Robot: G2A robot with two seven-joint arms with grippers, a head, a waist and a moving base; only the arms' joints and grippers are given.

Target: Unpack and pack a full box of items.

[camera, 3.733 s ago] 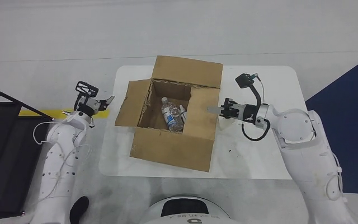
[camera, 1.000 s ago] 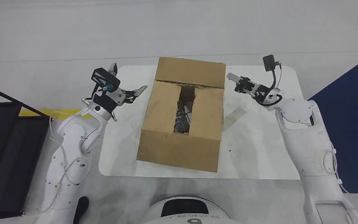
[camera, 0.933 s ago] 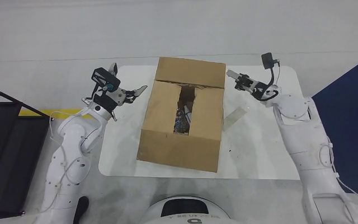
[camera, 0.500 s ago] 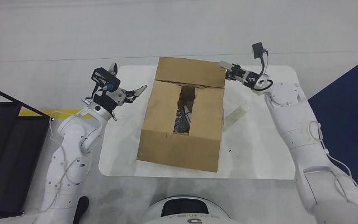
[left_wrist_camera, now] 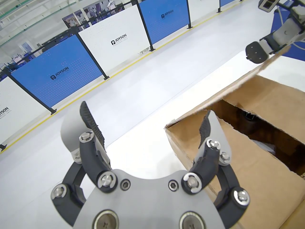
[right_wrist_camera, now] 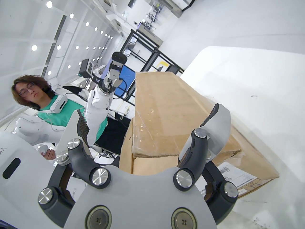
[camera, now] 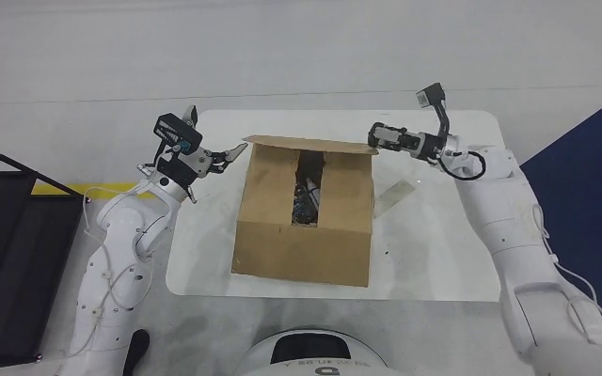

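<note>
Box (camera: pixel 301 246) of brown cardboard sits at the middle of the white bench (camera: pixel 451 254), its two side flaps (camera: pixel 271 202) folded nearly shut. A narrow slot (camera: pixel 308 169) between them runs from near to far, and packed items (camera: pixel 303 199) show through it.

The far flap (camera: pixel 306 143) stands up on edge, its long axis running left to right along the box's far side. The right tool (camera: pixel 374 132), fingers spread wide and pinching nothing, is at the right end of that flap, against its corner. The left tool (camera: pixel 229 155), likewise spread and empty, hovers just beside the box's far left corner. Whether it touches the cardboard cannot be told. A pale strip (camera: pixel 395 195) lies on the bench just right of the box.

Packing looks close to done, with the closing of the top in hand. The coming move appears to turn on the far flap. It lies to the left of the right tool, which is the nearer of the two and already at its end, and it would have to be tipped toward the near side, over the side flaps. A push at one end alone could twist the flap or slide the box. The left tool is well placed to steady the other end.
</note>
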